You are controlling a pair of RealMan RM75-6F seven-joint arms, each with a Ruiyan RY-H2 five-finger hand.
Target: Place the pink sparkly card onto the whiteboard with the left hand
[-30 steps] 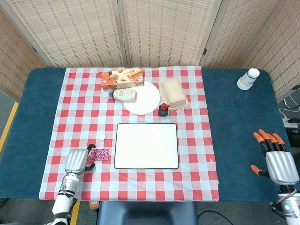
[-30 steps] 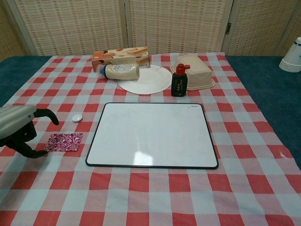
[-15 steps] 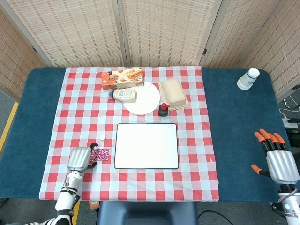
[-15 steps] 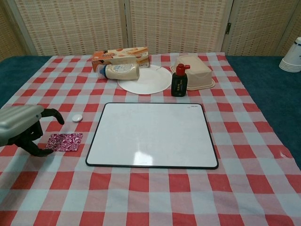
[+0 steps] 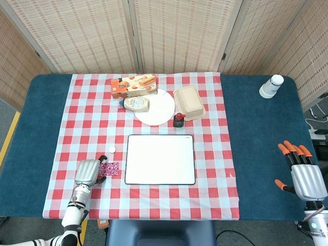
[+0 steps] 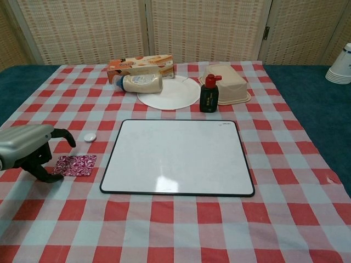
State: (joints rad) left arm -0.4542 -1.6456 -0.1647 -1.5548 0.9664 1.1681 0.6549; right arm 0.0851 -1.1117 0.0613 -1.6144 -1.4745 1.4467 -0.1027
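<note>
Left hand [image 6: 28, 150] sits low at the card's left edge, fingers apart and curled down, nothing held; one dark fingertip [image 6: 50, 178] is on the cloth just beside the card's near-left corner. Pink sparkly card [image 6: 75, 164] lies flat on the checked tablecloth [image 6: 181, 230], just left of the whiteboard [image 6: 178, 156], not on it. Small white cap [image 6: 89, 137] behind the card. Further back: white plate [image 6: 175, 94] w/ a bottle lying on its left rim [image 6: 140, 83], snack box [image 6: 141, 64] behind, black bottle w/ red cap [image 6: 209, 93], beige lidded container [image 6: 227, 87]. Right hand [image 5: 302, 171] far right over blue table [image 5: 256, 133], fingers spread, empty. Paper cups [image 5: 271, 86] at far right corner.
</note>
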